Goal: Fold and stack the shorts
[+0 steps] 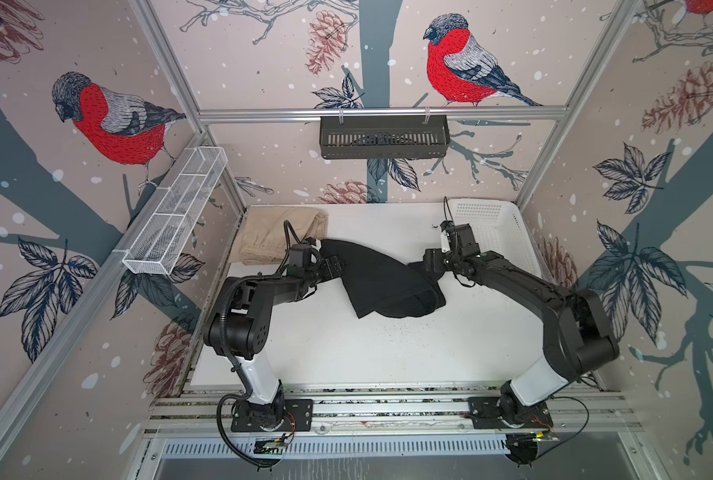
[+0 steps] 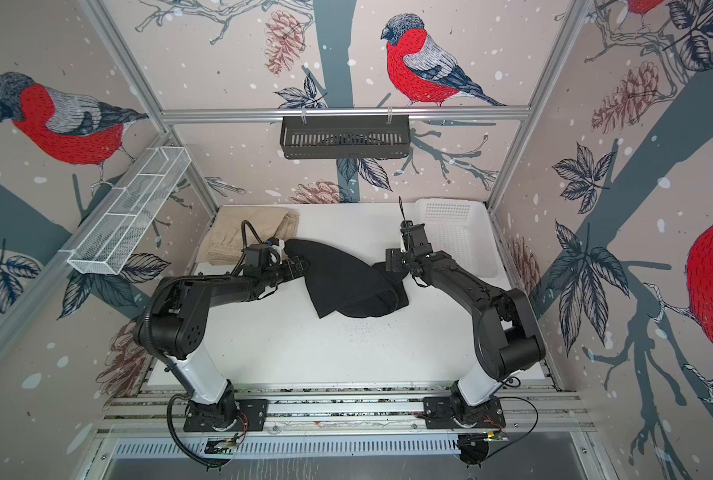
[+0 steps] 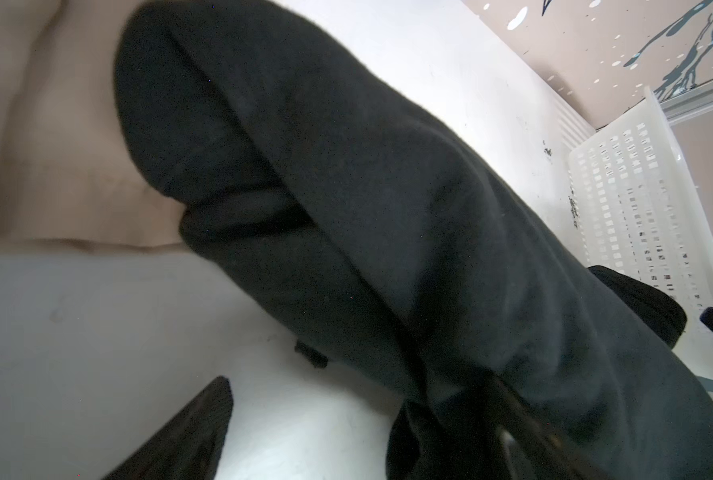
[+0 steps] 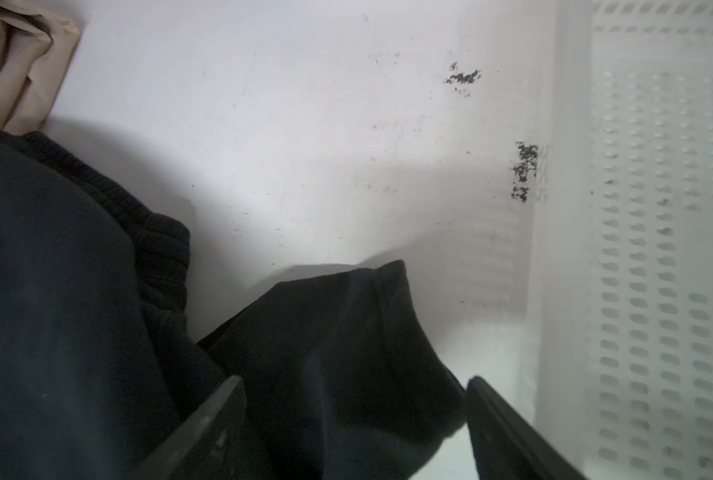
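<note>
The black shorts (image 1: 381, 282) lie crumpled mid-way across the counter (image 1: 388, 353), with bare room in front. The beige shorts (image 1: 259, 241) sit in the far left corner and the basket (image 1: 500, 232) far right. The left fingers (image 3: 209, 415) are spread, with cloth draped over one. The right fingers (image 4: 213, 415) are spread around a fold.

white table (image 1: 388, 357) | beige shorts (image 1: 263, 239) back-left | black shorts (image 1: 383, 282) centre | white basket (image 1: 502, 235) back-right

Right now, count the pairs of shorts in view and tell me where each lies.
2. The beige shorts lie folded in the table's far left corner. The black shorts lie crumpled mid-table, to their right. The white basket shows none, though part of it is hidden.
</note>
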Tool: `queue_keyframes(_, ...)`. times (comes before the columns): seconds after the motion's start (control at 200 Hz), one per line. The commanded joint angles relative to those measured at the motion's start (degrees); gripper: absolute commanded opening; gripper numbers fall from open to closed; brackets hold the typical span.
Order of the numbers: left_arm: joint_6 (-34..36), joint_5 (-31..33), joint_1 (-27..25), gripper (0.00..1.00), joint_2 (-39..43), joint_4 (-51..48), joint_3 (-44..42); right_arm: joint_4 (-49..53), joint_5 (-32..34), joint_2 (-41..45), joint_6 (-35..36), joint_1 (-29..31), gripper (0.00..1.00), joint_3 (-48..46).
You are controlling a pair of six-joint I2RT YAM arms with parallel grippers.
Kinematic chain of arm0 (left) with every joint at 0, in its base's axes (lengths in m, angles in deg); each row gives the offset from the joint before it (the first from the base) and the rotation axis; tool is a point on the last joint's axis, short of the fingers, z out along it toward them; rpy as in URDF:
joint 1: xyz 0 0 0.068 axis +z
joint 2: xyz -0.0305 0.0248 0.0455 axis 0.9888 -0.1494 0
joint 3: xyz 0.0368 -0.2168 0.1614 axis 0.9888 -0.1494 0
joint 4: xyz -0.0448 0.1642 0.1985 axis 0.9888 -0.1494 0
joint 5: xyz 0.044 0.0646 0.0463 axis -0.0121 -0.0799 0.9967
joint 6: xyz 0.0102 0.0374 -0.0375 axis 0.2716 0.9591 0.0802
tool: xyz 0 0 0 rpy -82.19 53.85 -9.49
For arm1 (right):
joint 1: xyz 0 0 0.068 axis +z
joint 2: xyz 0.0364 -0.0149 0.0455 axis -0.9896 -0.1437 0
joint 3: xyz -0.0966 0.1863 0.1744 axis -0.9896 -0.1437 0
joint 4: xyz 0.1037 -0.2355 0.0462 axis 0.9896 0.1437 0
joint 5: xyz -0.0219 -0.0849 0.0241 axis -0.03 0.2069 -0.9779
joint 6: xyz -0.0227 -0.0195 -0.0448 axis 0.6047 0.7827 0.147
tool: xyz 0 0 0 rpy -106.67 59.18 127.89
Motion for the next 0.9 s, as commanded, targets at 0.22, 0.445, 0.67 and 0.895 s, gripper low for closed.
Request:
queue_keyframes(0.22, 0.38, -3.41, -0.39, 0.50, -6.02, 11.16, 3.47, -2.71, -8.00, 8.76, 7.05, 2.62, 0.87, -1.93)
queue_keyframes(0.445, 3.96, -2.47, -0.39, 0.00, -2.46, 8.07, 5.18, -1.20, -5.86, 4.96, 13.13, 11.55, 0.88, 0.85)
queue_keyframes(0.67, 9.23, 2.08, -0.31, 0.00, 7.26, -4.38, 7.27, -1.80, 0.06, -4.26, 13.85, 23.96, 0.98, 7.93)
queue_keyframes(0.895, 11.55, 7.66, -0.30, 0.00, 19.98, -19.66, 12.52, -5.65, 2.85, -10.87, 9.59, 30.84, 1.00, 13.38)
